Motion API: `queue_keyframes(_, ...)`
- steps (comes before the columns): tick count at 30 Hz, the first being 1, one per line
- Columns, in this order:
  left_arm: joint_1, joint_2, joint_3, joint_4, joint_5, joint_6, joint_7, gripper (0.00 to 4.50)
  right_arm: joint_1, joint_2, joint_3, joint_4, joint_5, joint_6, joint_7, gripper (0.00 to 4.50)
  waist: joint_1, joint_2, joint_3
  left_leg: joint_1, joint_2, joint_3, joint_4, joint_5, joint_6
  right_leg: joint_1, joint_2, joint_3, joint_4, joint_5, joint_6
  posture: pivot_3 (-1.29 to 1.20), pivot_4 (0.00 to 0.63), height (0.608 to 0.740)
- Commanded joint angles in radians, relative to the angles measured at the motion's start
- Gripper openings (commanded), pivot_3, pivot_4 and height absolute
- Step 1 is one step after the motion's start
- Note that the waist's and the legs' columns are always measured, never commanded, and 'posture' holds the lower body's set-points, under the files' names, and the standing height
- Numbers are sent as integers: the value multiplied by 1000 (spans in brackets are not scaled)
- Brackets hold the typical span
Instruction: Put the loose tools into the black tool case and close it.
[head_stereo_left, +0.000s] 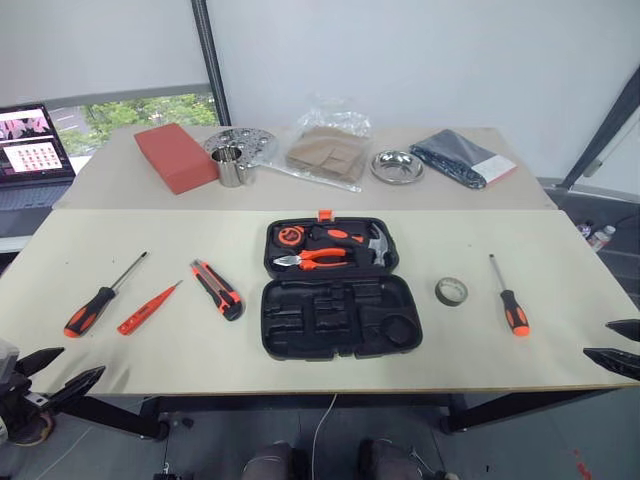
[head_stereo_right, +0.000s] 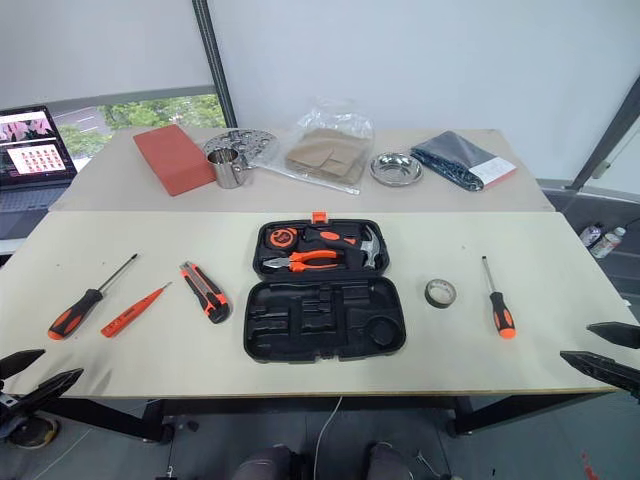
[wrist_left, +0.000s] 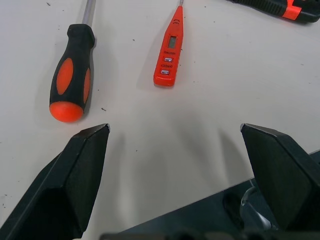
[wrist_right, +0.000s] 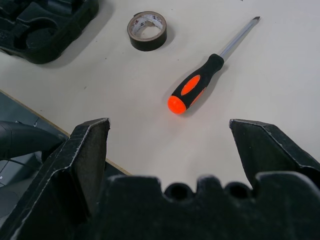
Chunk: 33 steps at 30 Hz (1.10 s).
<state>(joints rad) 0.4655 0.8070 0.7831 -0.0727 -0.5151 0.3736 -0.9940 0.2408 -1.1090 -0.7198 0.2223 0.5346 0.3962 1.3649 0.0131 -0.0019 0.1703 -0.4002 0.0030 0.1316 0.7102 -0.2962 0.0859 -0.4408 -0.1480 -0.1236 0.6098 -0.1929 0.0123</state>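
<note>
The pale surface carries everything, and nothing has gone into the case yet, so the whole task is left to do. The black tool case lies open at the middle of the near surface, its orange latch on the far edge. The far half already holds pliers and a hammer; the near half shows bare tool-shaped recesses.

All five loose tools lie outside it. To the case's left are the utility knife, nearest the case, then the slim orange tester screwdriver, then the left screwdriver furthest out. To the case's right sit the small tape roll, just beside the case, and beyond it the right screwdriver.

The left pincer hangs at the near left edge of the surface, released with its fingers spread wide and grasping nothing. In its wrist view the left screwdriver's handle end and the tester lie just ahead of it, apart from the fingers. The right pincer hangs at the near right edge, likewise spread wide and empty. The right screwdriver's handle lies ahead of it, with the tape roll further on towards the case.
</note>
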Motion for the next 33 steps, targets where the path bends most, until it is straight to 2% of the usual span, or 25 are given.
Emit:
queue_keyframes(1,-30,28,23,-16,-29,50,20,4500,-33,-4,-10,-65,36,23,0,4451,0,0,0,0,0,0,0,0,0,0,0,0,0,0,0,0,150,734)
queue_keyframes(5,-236,155,-41,88,-23,199,93,4500,-113,-10,40,-254,124,118,-27,4451,4,0,0,0,1,-1,0,1,-1,0,1,0,1,1,-1,0,150,734)
queue_keyframes(7,-311,191,-74,135,-15,231,98,4500,-140,-9,60,-317,155,162,-38,4451,7,0,0,0,1,-2,0,1,-1,0,2,-2,2,1,-1,0,150,734)
queue_keyframes(10,-450,246,-191,264,43,235,102,4500,-197,-6,116,-448,214,206,-53,4451,6,2,0,1,1,-1,0,2,-3,0,2,-2,2,3,1,0,150,734)
queue_keyframes(12,-519,264,-251,337,76,237,108,4500,-229,-3,145,-499,231,217,-67,4451,4,2,0,-2,0,2,-1,2,-2,0,2,-1,3,6,-5,0,150,734)
queue_keyframes(16,-654,290,-416,501,172,219,84,4500,-408,25,283,-598,270,230,-155,4451,-5,-2,1,-2,0,6,-1,2,-2,-1,9,-5,3,6,-5,0,150,734)
queue_keyframes(20,-732,284,-508,614,234,209,65,4500,-519,53,368,-641,302,265,-204,4451,-7,-5,2,-3,1,8,-1,2,-2,-2,11,-4,2,6,-4,0,150,734)
queue_keyframes(23,-737,278,-532,643,245,192,30,3626,-566,68,409,-668,316,280,-227,4500,-4,-5,2,-2,1,9,-1,2,-3,-3,8,-2,2,6,-4,0,150,734)
queue_keyframes(29,-745,273,-518,701,255,137,15,1433,-560,69,422,-688,306,281,-240,4500,-3,-5,2,-1,0,10,-1,2,-3,-3,3,-2,3,6,-4,0,150,734)
queue_keyframes(31,-769,281,-494,678,236,127,6,919,-542,66,419,-690,297,280,-241,4500,-3,-5,2,-1,0,10,-1,2,-3,-2,3,-2,3,6,-4,0,150,734)
queue_keyframes(33,-801,291,-478,633,217,106,-12,928,-523,59,416,-688,290,286,-240,4500,-2,-5,2,-1,0,10,-1,2,-3,-2,3,-3,3,6,-4,0,150,734)
